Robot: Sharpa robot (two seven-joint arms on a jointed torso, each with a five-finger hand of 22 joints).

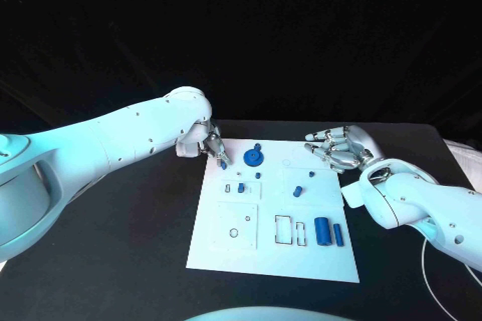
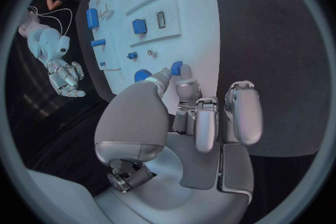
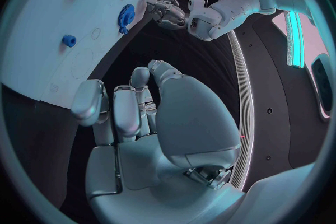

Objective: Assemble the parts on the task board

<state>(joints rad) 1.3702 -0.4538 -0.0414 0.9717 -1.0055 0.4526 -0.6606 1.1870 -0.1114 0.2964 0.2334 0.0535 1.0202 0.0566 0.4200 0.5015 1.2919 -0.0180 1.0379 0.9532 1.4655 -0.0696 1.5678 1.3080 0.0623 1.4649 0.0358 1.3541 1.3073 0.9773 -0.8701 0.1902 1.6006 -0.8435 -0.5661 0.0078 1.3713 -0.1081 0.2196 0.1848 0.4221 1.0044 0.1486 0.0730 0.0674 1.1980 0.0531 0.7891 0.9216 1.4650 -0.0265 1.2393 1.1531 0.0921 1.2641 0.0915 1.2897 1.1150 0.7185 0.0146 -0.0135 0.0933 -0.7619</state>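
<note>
A: Small blue part (image 2: 176,68) is pinched by the left hand (image 1: 209,145) at the task board (image 1: 241,255) edge, beside the blue gear (image 1: 253,156).

B: Right hand (image 1: 340,148), fingers loosely curled, is kept empty beyond the board; the part could be dropped if the pinch slips.

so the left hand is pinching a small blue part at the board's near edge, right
Not quite: the left hand is pinching a small blue part, but at the far edge of the board, beside the blue gear. The head view shows it.
</note>
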